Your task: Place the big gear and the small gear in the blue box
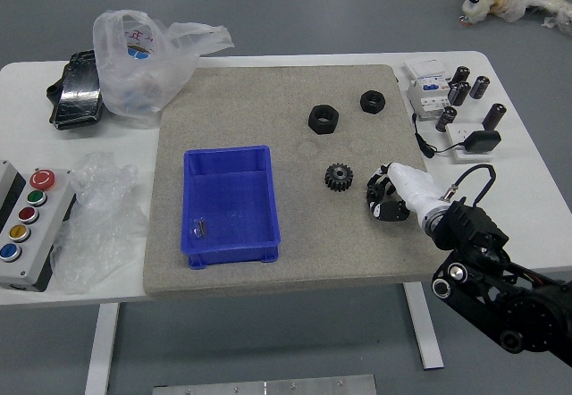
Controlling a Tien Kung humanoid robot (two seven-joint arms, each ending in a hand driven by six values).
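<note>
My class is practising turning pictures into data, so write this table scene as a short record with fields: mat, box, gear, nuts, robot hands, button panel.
Mat: beige, on the white table
Box: blue, on the mat; no gear inside, only a small shiny thing, too unclear to name
Gear: one clearly visible, black, between box and right hand
Nuts: two, black, beyond the gear
Right hand: low over the mat; grasp unclear
Left hand: not in view
Button panel: left edge

The black gear (339,177) lies between the blue box (231,205) and right hand (390,200).
</note>
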